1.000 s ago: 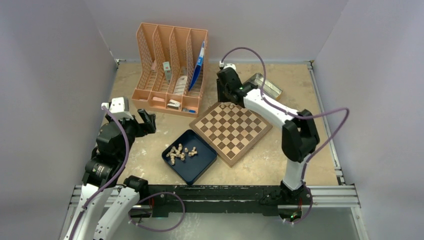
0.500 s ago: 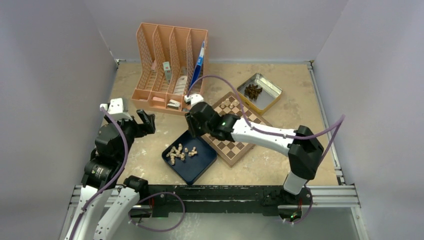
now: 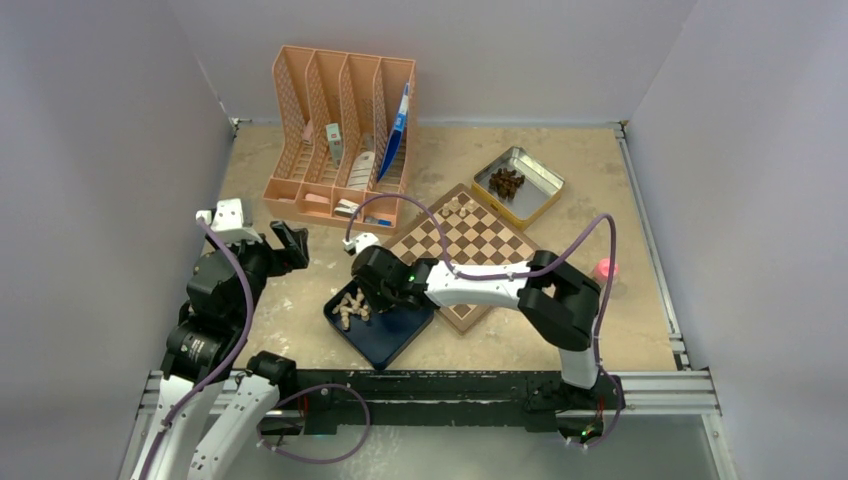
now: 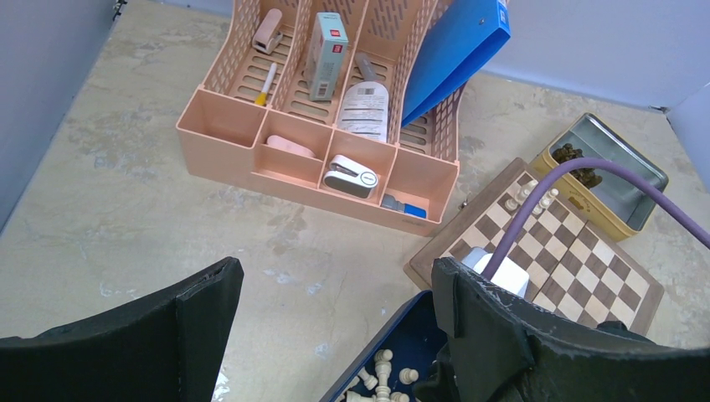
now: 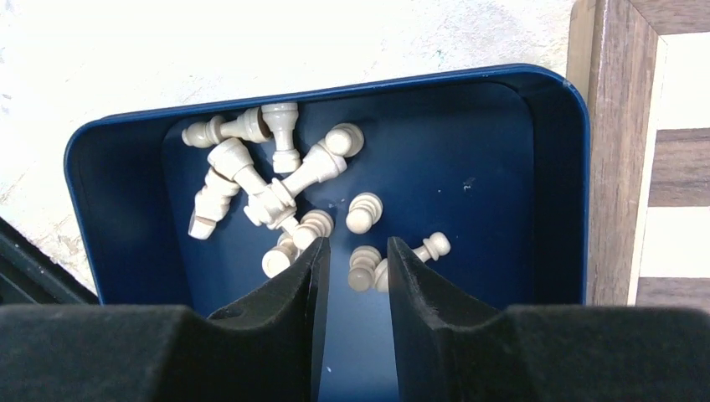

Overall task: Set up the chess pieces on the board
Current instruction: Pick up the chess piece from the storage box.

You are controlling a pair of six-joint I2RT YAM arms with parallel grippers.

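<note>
The board (image 3: 480, 245) lies diagonally at mid-table, with a few chess pieces (image 3: 455, 210) standing at its far corner. More pale chess pieces (image 5: 276, 188) lie jumbled in the dark blue tray (image 5: 502, 167), which sits against the board's near-left edge. My right gripper (image 5: 357, 247) hangs low over this tray, open by a narrow gap. A pawn (image 5: 362, 268) lies just past its tips, not gripped. My left gripper (image 4: 335, 276) is wide open and empty, above the bare tabletop left of the tray (image 4: 419, 335). From above, the right gripper (image 3: 375, 295) covers part of the tray (image 3: 385, 335).
A peach desk organiser (image 3: 340, 140) with a blue folder stands at the back left. A metal tin (image 3: 518, 185) of dark pieces sits behind the board. A small pink object (image 3: 603, 268) lies right of the board. The right arm stretches across the board's near half.
The right arm has swung from the board's far corner down to the blue tray, its jaws narrowing slightly. The left arm has stayed put.
</note>
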